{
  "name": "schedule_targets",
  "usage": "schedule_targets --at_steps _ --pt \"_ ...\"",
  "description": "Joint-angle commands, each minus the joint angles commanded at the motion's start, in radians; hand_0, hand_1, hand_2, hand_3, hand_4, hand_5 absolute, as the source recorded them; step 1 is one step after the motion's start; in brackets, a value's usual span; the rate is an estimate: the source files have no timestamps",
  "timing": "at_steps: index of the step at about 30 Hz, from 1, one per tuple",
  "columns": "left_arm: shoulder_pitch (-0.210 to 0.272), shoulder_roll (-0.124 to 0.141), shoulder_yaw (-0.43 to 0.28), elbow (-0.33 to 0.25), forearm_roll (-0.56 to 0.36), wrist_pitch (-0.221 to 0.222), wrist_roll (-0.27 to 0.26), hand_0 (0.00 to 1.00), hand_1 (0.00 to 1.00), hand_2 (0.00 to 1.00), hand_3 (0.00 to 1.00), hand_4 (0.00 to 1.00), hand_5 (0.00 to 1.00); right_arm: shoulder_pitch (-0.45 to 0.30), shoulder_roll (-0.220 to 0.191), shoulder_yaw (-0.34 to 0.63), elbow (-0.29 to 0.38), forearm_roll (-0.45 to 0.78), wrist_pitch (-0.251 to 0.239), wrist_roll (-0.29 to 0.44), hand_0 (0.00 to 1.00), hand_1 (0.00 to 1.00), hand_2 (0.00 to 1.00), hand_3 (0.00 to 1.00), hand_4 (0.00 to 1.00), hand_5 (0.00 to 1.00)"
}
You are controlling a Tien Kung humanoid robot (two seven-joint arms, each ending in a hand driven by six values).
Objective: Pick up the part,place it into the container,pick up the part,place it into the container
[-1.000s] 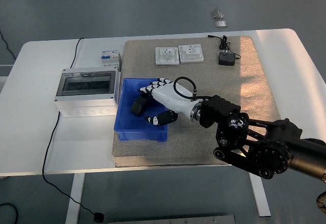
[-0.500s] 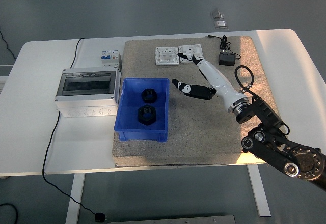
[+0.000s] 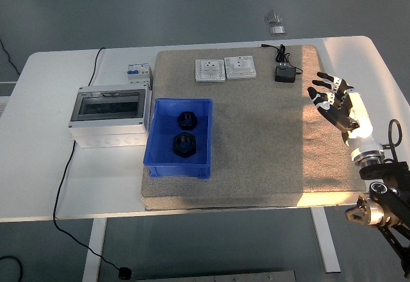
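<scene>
**Supervisor:** What are the fingers doing?

**Operator:** I see the right hand with its fingers half open and holding nothing. It hangs over the right side of the beige mat, well apart from the blue container. Half a second ago it was stretched toward the two white socket plates; a second ago it was down inside the container.

**Supervisor:** And the parts?

**Operator:** Both black parts lie in the container, one toward the far end, the other nearer me, close together. They sit where they did half a second ago.

**Supervisor:** Any writing you can read?

**Operator:** None I can make out. The grey distribution box left of the container, the breaker behind it and the black adapter all carry print too small to tell. The left arm is outside my view.
</scene>
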Motion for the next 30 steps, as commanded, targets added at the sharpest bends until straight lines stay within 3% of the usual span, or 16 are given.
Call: schedule_targets --at_steps 1,6,7,18,19,24,25,30 --pt "0.0 0.0 0.001 0.0 0.002 -0.001 0.002 0.705 0.675 0.624 0.729 0.83 0.998 -0.008 0.001 0.023 0.002 0.022 -0.004 0.002 0.695 0.532 0.649 0.674 0.893 0.363" --pt "0.001 0.002 0.005 0.0 0.004 -0.002 0.007 0.705 0.675 0.624 0.729 0.83 0.998 -0.024 0.004 0.104 0.004 0.067 -0.019 0.002 0.695 0.532 0.649 0.674 0.893 0.363" --pt "0.001 0.003 0.006 0.0 0.003 -0.002 0.007 0.706 0.676 0.628 0.729 0.83 0.998 -0.026 0.005 0.111 0.004 0.068 -0.021 0.001 0.698 0.547 0.69 0.711 0.842 0.3" --pt "0.001 0.004 -0.005 0.0 0.012 -0.003 0.005 0.706 0.675 0.621 0.728 0.831 0.998 -0.03 0.012 0.123 0.018 0.045 -0.015 -0.011 0.701 0.55 0.7 0.761 0.815 0.28" --pt "0.001 0.004 -0.007 0.0 0.014 -0.003 0.005 0.706 0.675 0.624 0.728 0.83 0.998 -0.03 0.012 0.122 0.018 0.039 -0.012 -0.014 0.719 0.631 0.729 0.763 0.83 0.312" --pt "0.001 0.004 -0.01 0.0 0.016 -0.002 0.005 0.706 0.675 0.624 0.728 0.83 0.998 -0.029 0.015 0.122 0.019 0.02 0.004 -0.024 0.719 0.631 0.729 0.763 0.83 0.312" --pt "0.002 0.004 -0.01 0.0 0.016 -0.002 0.005 0.706 0.677 0.623 0.728 0.831 0.998 -0.029 0.015 0.123 0.019 0.016 0.008 -0.027 0.857 0.784 0.811 0.803 0.842 0.306" --pt "0.004 0.004 -0.007 0.0 0.011 -0.001 0.006 0.706 0.677 0.623 0.728 0.831 0.998 -0.027 0.018 0.121 0.016 0.005 0.032 -0.034 0.857 0.784 0.811 0.803 0.842 0.306"
